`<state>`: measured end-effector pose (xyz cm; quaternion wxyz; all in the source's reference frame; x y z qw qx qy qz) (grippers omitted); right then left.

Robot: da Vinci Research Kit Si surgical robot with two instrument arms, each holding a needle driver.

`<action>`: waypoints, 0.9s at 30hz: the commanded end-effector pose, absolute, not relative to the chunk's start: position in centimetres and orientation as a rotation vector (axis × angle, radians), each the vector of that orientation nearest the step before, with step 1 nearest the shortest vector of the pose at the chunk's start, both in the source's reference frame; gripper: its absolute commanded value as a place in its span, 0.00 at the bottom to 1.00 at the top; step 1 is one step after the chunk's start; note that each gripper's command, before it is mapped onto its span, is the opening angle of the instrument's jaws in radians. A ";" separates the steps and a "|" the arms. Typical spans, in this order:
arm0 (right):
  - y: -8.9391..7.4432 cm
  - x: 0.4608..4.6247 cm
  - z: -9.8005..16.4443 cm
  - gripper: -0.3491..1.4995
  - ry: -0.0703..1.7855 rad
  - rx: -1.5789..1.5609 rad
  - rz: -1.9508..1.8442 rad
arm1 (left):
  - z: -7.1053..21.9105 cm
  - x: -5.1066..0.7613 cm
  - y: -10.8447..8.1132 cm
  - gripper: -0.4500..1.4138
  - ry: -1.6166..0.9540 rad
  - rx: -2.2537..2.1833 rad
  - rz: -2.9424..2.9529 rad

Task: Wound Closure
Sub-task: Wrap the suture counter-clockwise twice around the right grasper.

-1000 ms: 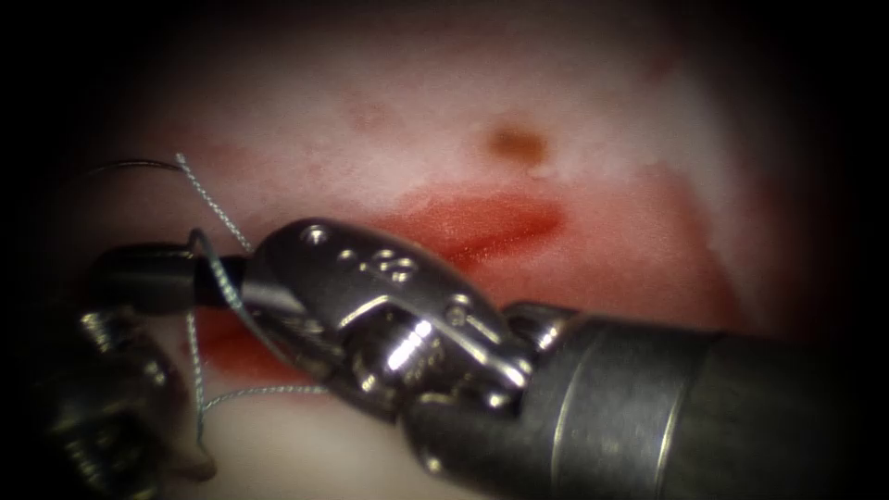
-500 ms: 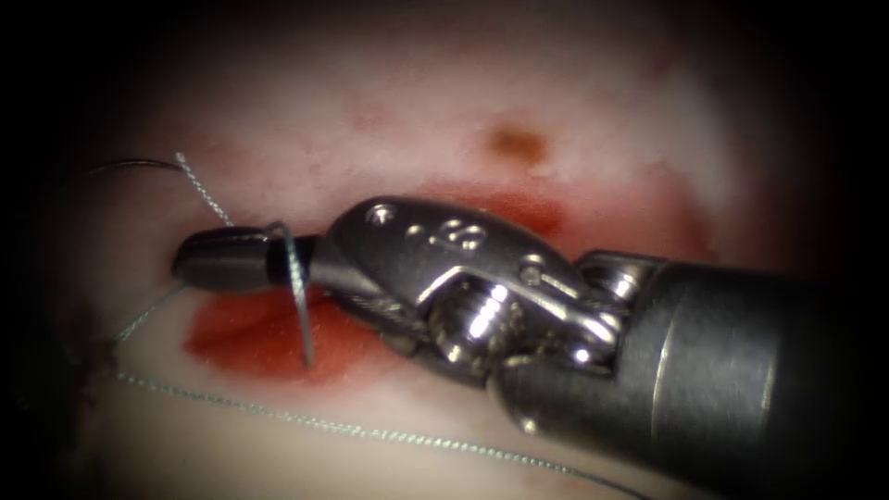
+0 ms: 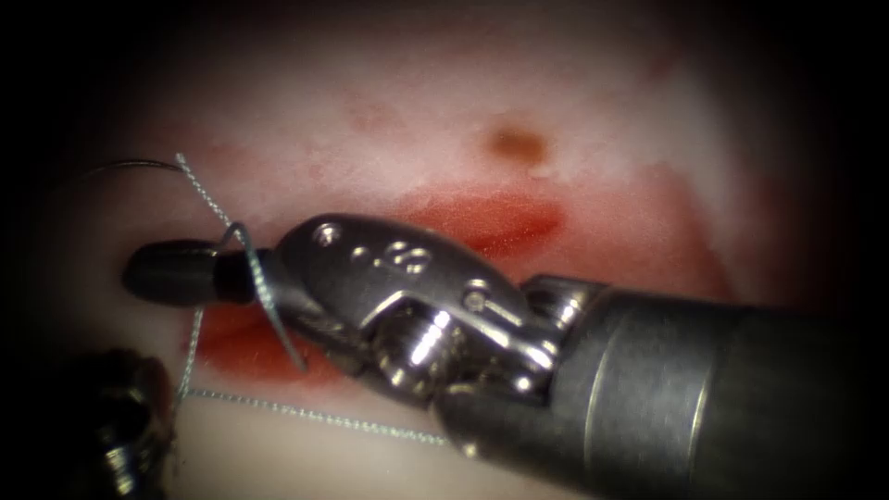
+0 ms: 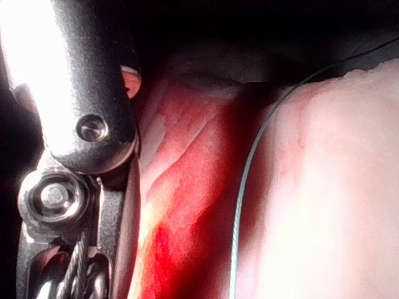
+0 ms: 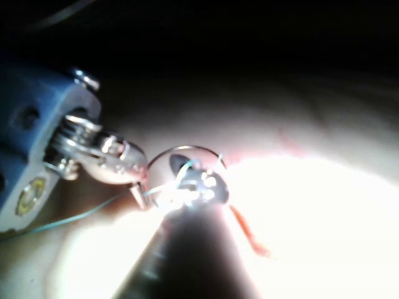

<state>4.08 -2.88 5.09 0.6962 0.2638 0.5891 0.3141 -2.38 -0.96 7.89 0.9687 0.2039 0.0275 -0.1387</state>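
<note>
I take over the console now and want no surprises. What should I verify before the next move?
1. Thread looped on the right hand: ok. The thread wraps around the right hand, whose jaws are shut.
2. Right hand's grasp: cannot tell whether anything sits between its jaws.
3. Left hand's hold: cannot tell. The left hand meets the thread near the right hand's tip.
4. Needle position: cannot tell. A thin dark arc left of the cut may be it.
5. Cut in sight: ok. The cut, with red fluid, shows in the tissue.
</note>
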 end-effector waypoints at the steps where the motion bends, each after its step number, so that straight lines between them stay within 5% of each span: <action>1: -2.8 4.20 5.0 0.00 1.301 0.540 0.680 | 7.9 -2.41 -0.9 0.00 0.048 0.409 -0.265; 11: -2.8 4.18 5.0 0.00 1.198 0.393 0.617 | 7.8 -2.46 -0.8 0.00 0.036 0.390 -0.173; 13: -2.8 4.18 5.0 0.09 1.188 0.373 0.576 | 7.7 -2.46 -0.7 0.00 0.017 0.369 -0.155; 17: -2.8 4.19 5.0 0.10 1.190 0.363 0.560 | 7.7 -2.45 -0.7 0.00 0.000 0.348 -0.144; 19: -2.8 4.19 5.0 0.21 1.188 0.359 0.554 | 7.6 -2.45 -0.7 0.00 -0.010 0.338 -0.141; 22: -2.8 4.17 5.0 0.20 1.190 0.354 0.542 | 7.6 -2.43 -0.6 0.00 -0.022 0.308 -0.137; 24: -2.8 4.17 5.0 0.37 1.190 0.354 0.542 | 7.5 -2.41 -0.5 0.00 -0.028 0.282 -0.127; 27: -2.8 4.16 5.0 0.40 1.190 0.355 0.541 | 7.5 -2.40 -0.5 0.00 -0.035 0.269 -0.117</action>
